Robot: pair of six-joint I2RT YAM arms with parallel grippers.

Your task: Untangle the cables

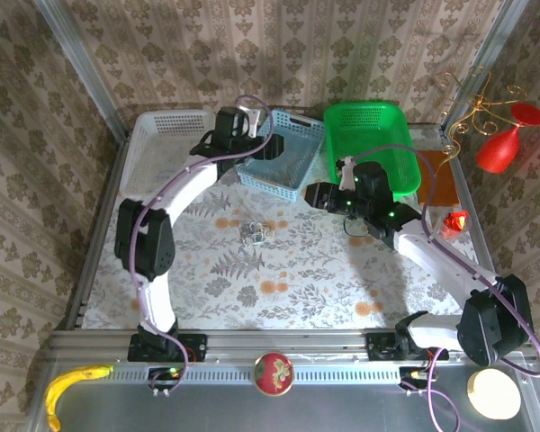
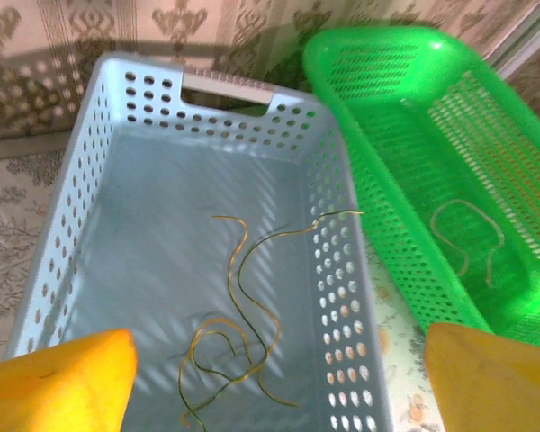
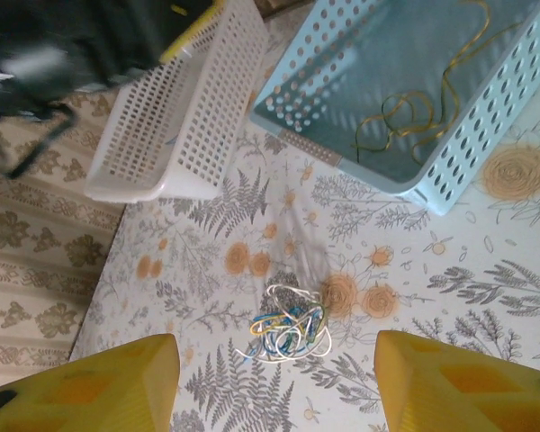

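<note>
At the upper left of the top view stands the white basket [image 1: 166, 148]. Just to its right is the blue basket [image 1: 283, 162], with the left gripper [image 2: 274, 364] hanging over it. In the left wrist view its yellow fingers [image 2: 63, 382] sit at the bottom corners of the frame, spread wide with nothing between them. Treat this gripper as open and empty. Some yellow cables lie loose and squiggly on the blue basket's floor, with one end reaching up the right wall.

Below the baskets, at the centre of the top view, the knot of cables [image 1: 256, 234] rests on the patterned table [image 1: 207, 288]. Expect it to be very light, limp and thin. Strands will probably slide through a loose pinch, and pulling one strand is likely to drag the whole knot. Take hold of an outer loop or a free end at the knot's edge, not the dense middle.

To the right of the knot, the right gripper [image 3: 274, 373] hovers above the table. In the right wrist view the knot sits at lower centre, between and beyond the two fingers and touching neither. The jaws stand apart and grip nothing.

At the upper right, the green basket [image 1: 369, 148] holds one pale cable [image 2: 468, 238]
</note>
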